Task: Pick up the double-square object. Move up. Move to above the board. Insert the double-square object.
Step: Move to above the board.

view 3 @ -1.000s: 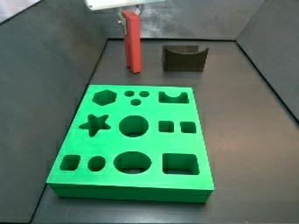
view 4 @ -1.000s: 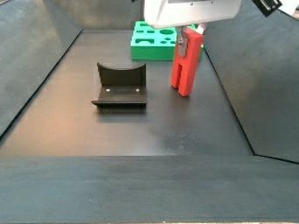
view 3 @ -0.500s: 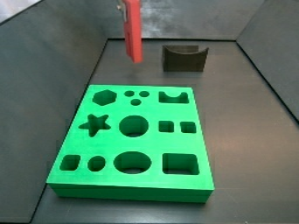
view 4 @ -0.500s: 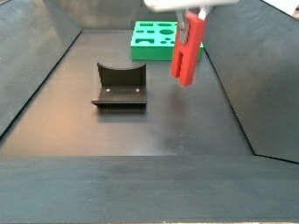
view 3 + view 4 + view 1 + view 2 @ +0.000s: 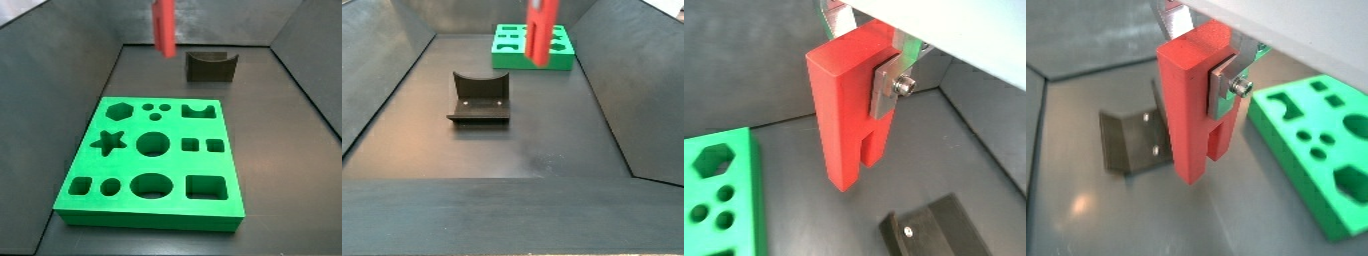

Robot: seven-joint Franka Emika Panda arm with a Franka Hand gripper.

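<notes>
Red and upright, the double-square object (image 5: 844, 110) hangs clear of the floor, its upper end pinched between the jaws of the gripper (image 5: 865, 62), which sits high above the dark floor near the top of both wrist views. In both wrist views a flat silver finger (image 5: 889, 83) presses against one broad face of the block near its top, a screw head showing on the plate; the opposite finger is hidden behind the block. The lengthwise slot runs up from the lower end, splitting it into two square prongs (image 5: 1207, 150) that point down.

In both side views only the lower part of the block shows, blurred, cut off by the upper edge of the picture (image 5: 164, 28) (image 5: 541, 30); the gripper itself, but for a silver fingertip in one view, lies outside those frames.

The board (image 5: 154, 160), a bright green slab with star, hexagon, round and square cut-outs, lies flat on the floor, off to one side of the hanging block and below it; the block touches nothing on it. In a wrist view the board's edge (image 5: 1313, 130) lies beside the prongs, apart from them.

On the other side stands the fixture (image 5: 478, 97), a dark L-shaped bracket on a base plate, also well below the block (image 5: 1130, 145).
</notes>
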